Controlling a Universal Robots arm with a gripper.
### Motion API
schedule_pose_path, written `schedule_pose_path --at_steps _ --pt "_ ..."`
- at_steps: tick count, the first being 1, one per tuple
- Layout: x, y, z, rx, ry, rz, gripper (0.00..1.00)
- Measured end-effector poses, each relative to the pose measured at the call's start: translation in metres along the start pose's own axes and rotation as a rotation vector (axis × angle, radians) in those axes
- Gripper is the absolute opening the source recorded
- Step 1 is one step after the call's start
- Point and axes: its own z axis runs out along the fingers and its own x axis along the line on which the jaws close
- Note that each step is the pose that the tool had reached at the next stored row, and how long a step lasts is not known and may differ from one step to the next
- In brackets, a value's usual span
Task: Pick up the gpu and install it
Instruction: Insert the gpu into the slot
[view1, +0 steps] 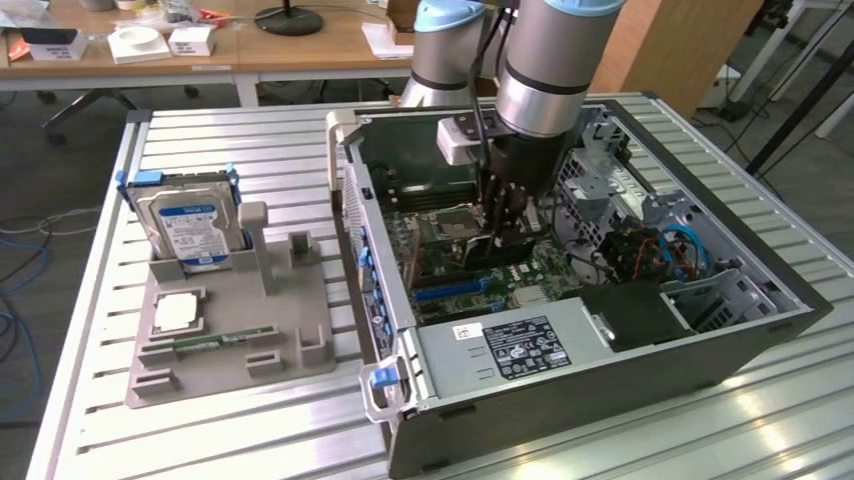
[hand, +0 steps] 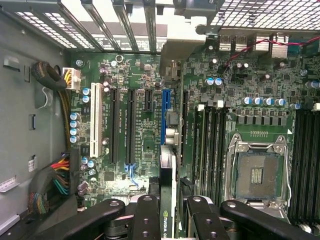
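The gpu (hand: 166, 175) is a thin black card seen edge-on, with a green logo on its edge, and it sits between my fingers (hand: 145, 215). My gripper (hand: 169, 212) is shut on it. The card hangs inside the open computer case (view1: 767, 335), over the motherboard (hand: 145, 150), roughly in line with the blue expansion slot (hand: 165, 115) and close to its end. In the exterior view my gripper (view1: 514, 228) reaches down into the middle of the case, with the dark gpu (view1: 515, 246) at its tip just above the board.
Black slots and a white slot (hand: 93, 120) lie beside the blue one. The CPU socket (hand: 256, 172) and memory slots flank it. Cable bundles (hand: 60, 182) hug the case wall. Outside the case, a grey fixture (view1: 227, 340) holds a hard drive (view1: 187, 225) and a CPU chip (view1: 178, 312).
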Motion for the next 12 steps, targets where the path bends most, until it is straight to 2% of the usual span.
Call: schedule_pose_path --at_steps 12 --pt "-0.0001 0.0056 0.0002 0.0016 -0.0002 0.0 0.26"
